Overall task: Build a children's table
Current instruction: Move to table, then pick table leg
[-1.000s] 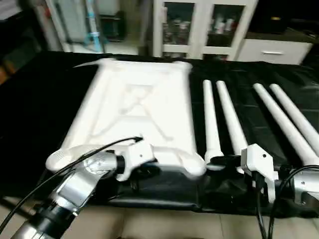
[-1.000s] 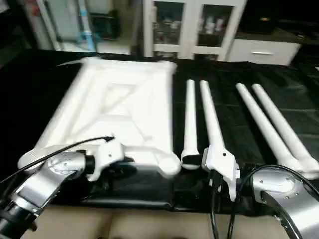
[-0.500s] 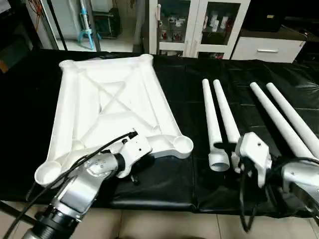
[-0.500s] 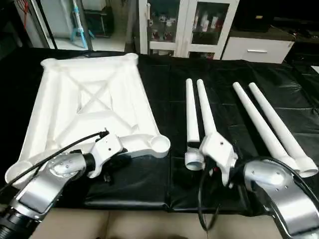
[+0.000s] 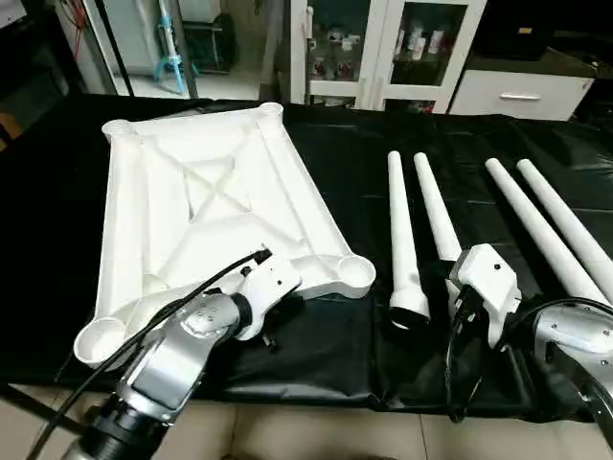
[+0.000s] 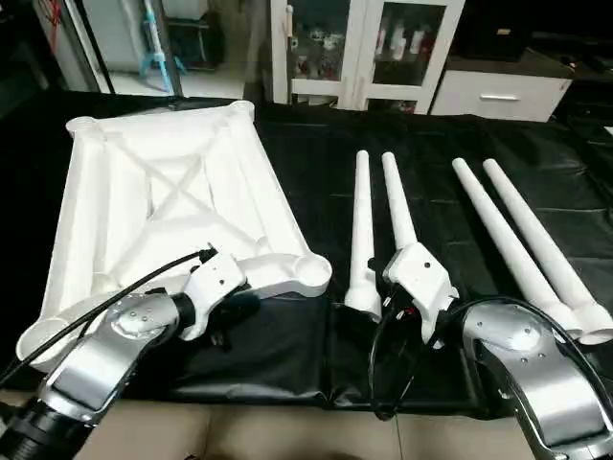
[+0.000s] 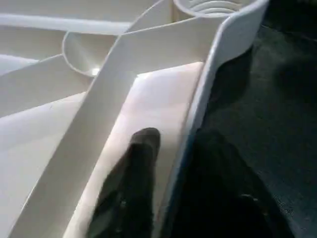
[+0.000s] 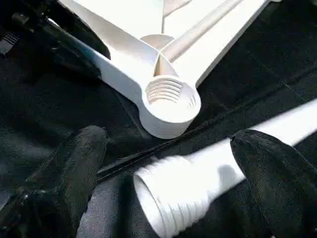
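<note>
Four white legs lie on the black-covered work table, in two pairs: two close together near the middle, two more farther to the right. Each is a smooth tube, narrow at the far end and wider at the near end, where the right wrist view shows a ribbed, threaded collar. One white tabletop lies upside down on the left of the cover, with crossed ribs on its underside and a round socket at each corner; the nearest socket is threaded inside.

Two grippers work at the near edge. The left gripper straddles the tabletop's near rim, one finger inside on the white plastic and the other outside over the cloth, closed around the rim. The right gripper stands wide open, its fingers on either side of a middle leg's threaded end, not pressing it.

White glass-door cabinets stand behind the table.
</note>
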Controlling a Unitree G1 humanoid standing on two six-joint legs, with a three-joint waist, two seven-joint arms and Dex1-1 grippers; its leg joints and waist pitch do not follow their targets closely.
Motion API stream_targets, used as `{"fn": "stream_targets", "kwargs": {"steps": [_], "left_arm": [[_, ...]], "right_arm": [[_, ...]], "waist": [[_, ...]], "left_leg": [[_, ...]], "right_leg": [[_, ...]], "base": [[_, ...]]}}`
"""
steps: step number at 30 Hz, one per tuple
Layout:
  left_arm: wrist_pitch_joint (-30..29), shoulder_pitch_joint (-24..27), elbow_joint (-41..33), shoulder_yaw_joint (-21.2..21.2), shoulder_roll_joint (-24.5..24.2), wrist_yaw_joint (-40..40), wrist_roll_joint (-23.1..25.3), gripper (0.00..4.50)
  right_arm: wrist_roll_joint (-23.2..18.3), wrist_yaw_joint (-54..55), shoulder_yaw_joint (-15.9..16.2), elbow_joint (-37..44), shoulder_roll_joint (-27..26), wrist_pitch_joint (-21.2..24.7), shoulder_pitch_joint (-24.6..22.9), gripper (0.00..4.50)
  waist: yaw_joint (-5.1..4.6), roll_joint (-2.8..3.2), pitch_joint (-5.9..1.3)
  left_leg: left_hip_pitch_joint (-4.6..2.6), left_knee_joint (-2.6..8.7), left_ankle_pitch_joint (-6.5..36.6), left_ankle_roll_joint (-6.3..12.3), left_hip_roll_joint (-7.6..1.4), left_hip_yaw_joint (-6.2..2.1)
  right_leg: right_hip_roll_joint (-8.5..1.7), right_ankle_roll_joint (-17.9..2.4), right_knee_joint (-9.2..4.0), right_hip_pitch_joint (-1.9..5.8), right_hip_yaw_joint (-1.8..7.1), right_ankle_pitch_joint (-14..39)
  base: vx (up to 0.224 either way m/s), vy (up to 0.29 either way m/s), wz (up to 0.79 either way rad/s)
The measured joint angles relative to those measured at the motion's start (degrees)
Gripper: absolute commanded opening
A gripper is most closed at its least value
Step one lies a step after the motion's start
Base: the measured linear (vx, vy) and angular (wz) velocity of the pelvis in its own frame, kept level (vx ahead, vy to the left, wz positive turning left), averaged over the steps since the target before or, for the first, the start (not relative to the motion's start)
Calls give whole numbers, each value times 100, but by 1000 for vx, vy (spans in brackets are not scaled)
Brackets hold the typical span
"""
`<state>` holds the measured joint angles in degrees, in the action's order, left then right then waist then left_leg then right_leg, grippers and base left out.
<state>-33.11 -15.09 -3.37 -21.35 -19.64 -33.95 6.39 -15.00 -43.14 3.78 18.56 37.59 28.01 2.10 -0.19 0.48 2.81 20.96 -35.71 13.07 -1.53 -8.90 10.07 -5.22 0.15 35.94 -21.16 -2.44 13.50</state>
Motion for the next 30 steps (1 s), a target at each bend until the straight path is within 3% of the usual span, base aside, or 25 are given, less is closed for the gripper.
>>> {"fn": "stream_targets", "kwargs": {"steps": [10,13,20,27,30], "left_arm": [[-207,0,-268,284,59,-25,-284,230],[-176,-26,-502,469,146,-16,-438,265],[316,-51,-984,1084,329,-29,-1059,265],[446,360,-1534,1076,-4,-572,-1374,265],[311,419,-1926,842,-248,-872,-1567,265]], "right_arm": [[-43,370,-176,-8,-107,570,138,450],[-100,606,-314,-8,-273,905,370,450],[-221,1657,-638,-376,-1061,2149,1195,450],[149,2306,-472,-1219,-1416,2981,2117,450],[272,2465,-194,-1712,-1512,3192,2486,450]], "waist": [[46,5,5],[44,6,6],[45,16,9],[61,14,11],[65,15,12]], "left_leg": [[2,0,0,0,0,0],[2,0,-1,0,0,0],[8,1,-6,-3,0,0],[14,4,-12,-17,-1,2],[14,4,-12,-28,-1,2]], "right_leg": [[0,0,0,-2,0,0],[0,-1,0,-3,-1,-1],[2,-4,2,-13,-1,-3],[2,-2,10,-26,-1,-4],[3,-2,15,-28,1,-4]], "base": [[0,0,0],[0,0,0],[0,0,0],[0,0,0],[0,0,0]]}}
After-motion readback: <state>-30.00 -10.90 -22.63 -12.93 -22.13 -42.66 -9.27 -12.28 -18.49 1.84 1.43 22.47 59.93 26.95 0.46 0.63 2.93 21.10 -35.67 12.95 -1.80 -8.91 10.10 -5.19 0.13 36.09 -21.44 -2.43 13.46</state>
